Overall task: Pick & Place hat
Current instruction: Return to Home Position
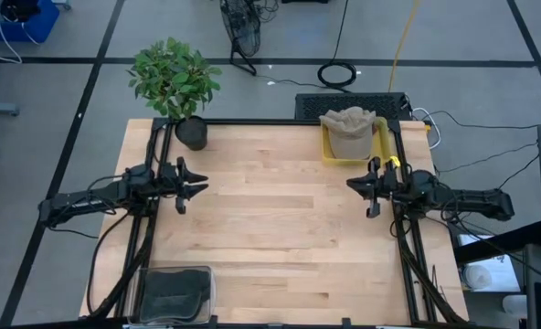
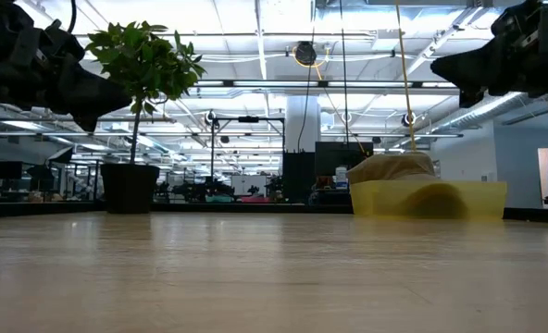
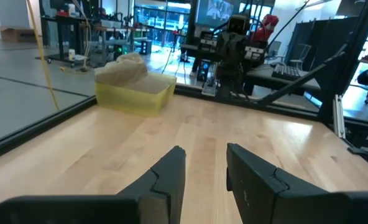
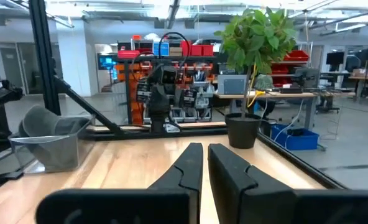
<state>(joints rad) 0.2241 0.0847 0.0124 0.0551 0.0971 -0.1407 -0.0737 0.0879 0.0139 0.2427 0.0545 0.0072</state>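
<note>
- Soft, crumpled tan cap [image 1: 348, 123] fills the boxy yellow bin [image 1: 344, 162] at the far right corner of the wooden worktop [image 1: 280, 228].
- Flat black cap [image 1: 175, 291] lies in the clear bin [image 1: 143, 279], near left corner.
- Left arm [image 1: 88, 199], left edge: jaws slightly apart, empty.
- Right arm [image 1: 462, 196], right edge: jaws almost closed, empty.

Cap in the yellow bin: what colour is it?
The cap is plain light tan-brown. The high view shows it best, sitting inside the yellow bin.

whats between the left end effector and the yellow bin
Nothing: in the high view only bare wooden table lies between the left end effector and the yellow bin; the left wrist view shows the same.
</note>
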